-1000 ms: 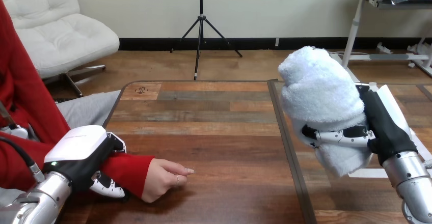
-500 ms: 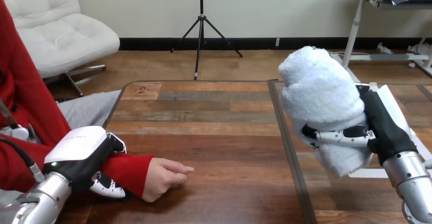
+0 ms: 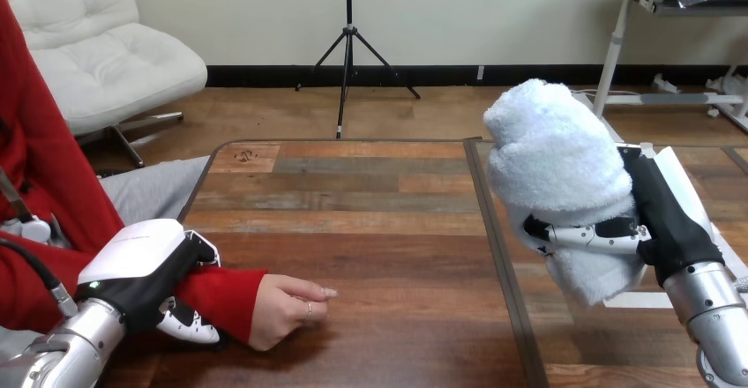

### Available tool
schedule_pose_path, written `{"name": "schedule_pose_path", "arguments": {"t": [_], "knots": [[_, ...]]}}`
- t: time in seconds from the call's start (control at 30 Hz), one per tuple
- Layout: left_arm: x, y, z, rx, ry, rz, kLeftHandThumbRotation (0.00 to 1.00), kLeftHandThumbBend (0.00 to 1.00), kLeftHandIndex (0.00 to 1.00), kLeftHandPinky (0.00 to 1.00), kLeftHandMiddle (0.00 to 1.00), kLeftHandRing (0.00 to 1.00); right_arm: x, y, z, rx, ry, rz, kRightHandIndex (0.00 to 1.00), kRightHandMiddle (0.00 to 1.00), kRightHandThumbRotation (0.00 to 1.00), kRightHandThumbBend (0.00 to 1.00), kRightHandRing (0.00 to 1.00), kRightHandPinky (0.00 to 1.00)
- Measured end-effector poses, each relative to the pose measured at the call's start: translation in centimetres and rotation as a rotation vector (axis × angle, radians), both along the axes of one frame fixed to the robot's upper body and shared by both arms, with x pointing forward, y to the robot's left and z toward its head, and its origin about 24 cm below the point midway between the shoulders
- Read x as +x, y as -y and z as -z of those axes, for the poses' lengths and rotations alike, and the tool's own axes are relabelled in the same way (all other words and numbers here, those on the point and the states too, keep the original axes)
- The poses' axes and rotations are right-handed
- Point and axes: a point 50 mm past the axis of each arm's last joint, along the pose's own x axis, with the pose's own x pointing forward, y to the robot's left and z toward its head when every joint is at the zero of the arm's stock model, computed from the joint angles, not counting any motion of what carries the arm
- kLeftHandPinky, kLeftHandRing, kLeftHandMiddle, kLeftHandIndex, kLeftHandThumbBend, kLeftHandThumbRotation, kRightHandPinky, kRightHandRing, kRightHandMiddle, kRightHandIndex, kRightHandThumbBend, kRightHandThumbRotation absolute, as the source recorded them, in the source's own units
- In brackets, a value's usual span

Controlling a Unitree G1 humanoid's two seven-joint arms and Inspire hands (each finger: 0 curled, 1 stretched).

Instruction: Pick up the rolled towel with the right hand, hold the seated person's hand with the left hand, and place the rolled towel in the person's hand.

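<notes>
My right hand [image 3: 660, 220] is raised over the table's right half, its fingers curled round a white rolled towel [image 3: 557, 167] that stands nearly upright in the grip. At the lower left my left hand [image 3: 141, 269] lies over the person's red-sleeved forearm [image 3: 216, 293], its fingers wrapped round it just behind the wrist. The person's hand [image 3: 287, 304] rests on the wooden table [image 3: 370, 229] in a loose fist, knuckles up, well to the left of the towel.
A dark seam [image 3: 494, 238] runs front to back between two table sections. A white sheet [image 3: 684, 176] lies on the right section under my right arm. The person's torso is at the left edge.
</notes>
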Motion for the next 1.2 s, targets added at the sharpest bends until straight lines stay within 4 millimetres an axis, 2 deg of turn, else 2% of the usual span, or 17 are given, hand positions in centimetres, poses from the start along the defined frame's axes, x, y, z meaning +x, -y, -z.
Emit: {"name": "schedule_pose_path", "arguments": {"t": [0.77, 0.97, 1.2], "knots": [[-0.3, 0.5, -0.3, -0.030, 0.009, 0.013, 0.00, 0.81, 0.34, 0.25, 0.34, 0.30, 0.0, -0.1, 0.1, -0.002, -0.006, 0.002, 0.44, 0.36, 0.00, 0.72, 0.28, 0.22], [-0.4, 0.6, -0.6, -0.039, 0.023, 0.017, 0.00, 0.86, 0.34, 0.25, 0.34, 0.30, 0.1, -0.2, 0.2, 0.004, -0.013, 0.005, 0.44, 0.37, 0.00, 0.72, 0.29, 0.24], [-0.3, 0.5, -1.2, -0.058, 0.057, 0.021, 0.00, 0.85, 0.34, 0.25, 0.35, 0.30, 0.1, -0.6, 0.3, 0.016, -0.001, 0.015, 0.44, 0.38, 0.00, 0.70, 0.30, 0.25]]}}
